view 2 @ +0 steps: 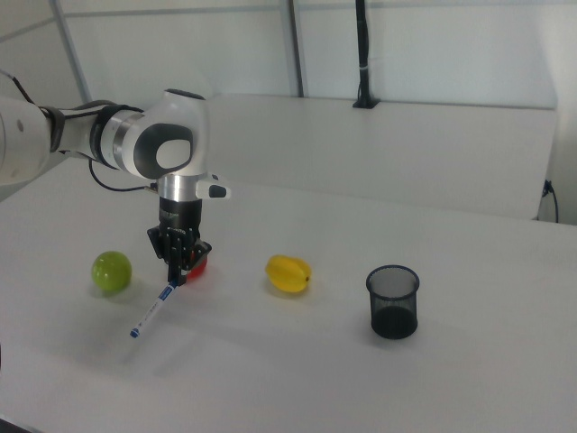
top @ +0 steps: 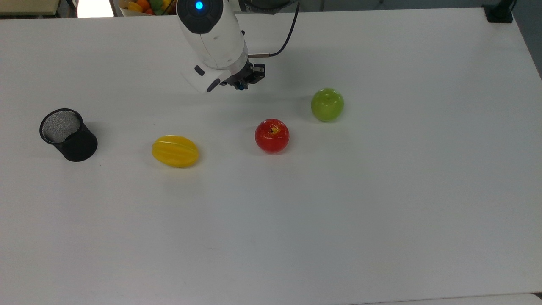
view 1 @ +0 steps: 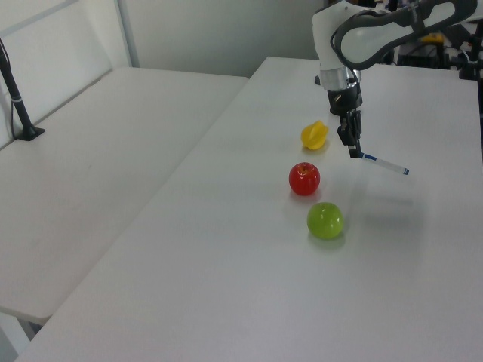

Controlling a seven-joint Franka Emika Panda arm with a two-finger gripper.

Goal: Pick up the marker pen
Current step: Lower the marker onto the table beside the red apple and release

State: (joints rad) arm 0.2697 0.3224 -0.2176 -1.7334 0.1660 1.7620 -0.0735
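Note:
My gripper point(view 1: 353, 153) point(view 2: 173, 278) point(top: 240, 87) is shut on the capped end of the marker pen point(view 1: 385, 164) point(view 2: 150, 313), a slim white barrel with blue ends. The pen hangs tilted in the air above the table, its free end pointing down and toward the left view's right. In the top view the white arm covers nearly all of the pen; a bit of blue shows at the fingers. The gripper hovers behind the red apple point(top: 272, 135) point(view 1: 304, 179) and the green apple point(top: 327, 104) point(view 1: 325, 220) point(view 2: 111, 271).
A yellow starfruit point(top: 175, 151) point(view 1: 315, 135) point(view 2: 288, 273) lies left of the red apple in the top view. A black mesh cup point(top: 67, 134) point(view 2: 393, 301) stands at the top view's far left. The white table point(top: 338, 212) is bare toward the front and right.

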